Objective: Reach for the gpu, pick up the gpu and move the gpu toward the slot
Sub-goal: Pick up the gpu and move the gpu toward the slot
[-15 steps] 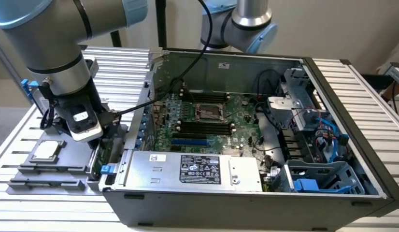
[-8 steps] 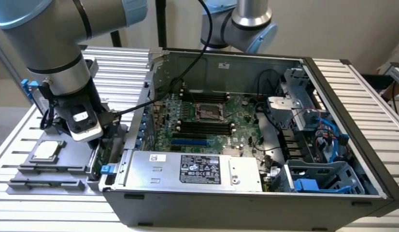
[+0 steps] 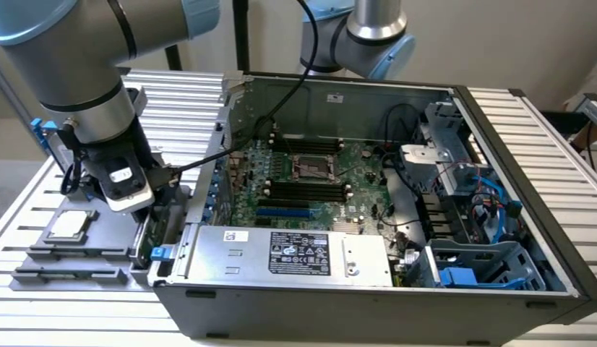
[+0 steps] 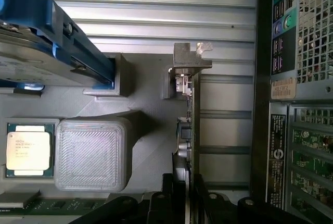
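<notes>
Wrist view: the gpu [image 4: 190, 125] stands edge-on in the grey fixture [image 4: 151, 130], silver bracket [image 4: 190, 60] at its far end and the gripper [image 4: 187, 185] at its near end. I cannot tell whether it has a hold. Exterior view: the arm [image 3: 76, 79] points straight down beside the open computer case [image 3: 376, 289].

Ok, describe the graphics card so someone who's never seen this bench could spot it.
Start at the open computer case; beside it, at the exterior view's left, lies a grey tray. The graphics card stands on edge in it, by the gripper. Unlike the square silver chip and the blue-railed drive, it is a thin green board with a silver bracket.
</notes>
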`<state>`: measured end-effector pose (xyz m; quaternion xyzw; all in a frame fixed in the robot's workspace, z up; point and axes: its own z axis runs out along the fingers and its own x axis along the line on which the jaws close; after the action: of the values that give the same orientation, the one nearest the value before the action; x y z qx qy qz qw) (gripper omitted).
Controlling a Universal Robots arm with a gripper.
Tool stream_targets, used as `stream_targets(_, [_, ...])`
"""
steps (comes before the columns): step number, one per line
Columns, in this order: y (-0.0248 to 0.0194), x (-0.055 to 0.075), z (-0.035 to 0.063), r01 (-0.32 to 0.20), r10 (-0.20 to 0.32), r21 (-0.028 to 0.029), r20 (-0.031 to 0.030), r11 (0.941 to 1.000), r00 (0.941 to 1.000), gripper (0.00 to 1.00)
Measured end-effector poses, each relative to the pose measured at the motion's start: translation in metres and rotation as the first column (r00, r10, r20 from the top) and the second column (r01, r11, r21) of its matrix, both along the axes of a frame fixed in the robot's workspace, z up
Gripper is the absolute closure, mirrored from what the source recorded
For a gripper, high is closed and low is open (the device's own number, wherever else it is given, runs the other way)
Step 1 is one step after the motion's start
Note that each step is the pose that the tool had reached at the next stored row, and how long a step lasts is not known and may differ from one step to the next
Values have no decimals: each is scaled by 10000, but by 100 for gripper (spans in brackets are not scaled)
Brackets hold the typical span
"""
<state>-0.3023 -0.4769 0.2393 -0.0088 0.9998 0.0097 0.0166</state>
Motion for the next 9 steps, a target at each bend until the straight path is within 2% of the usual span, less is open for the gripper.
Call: stream_targets(9, [0,0,6,0,0,4,3,10000,10000,74])
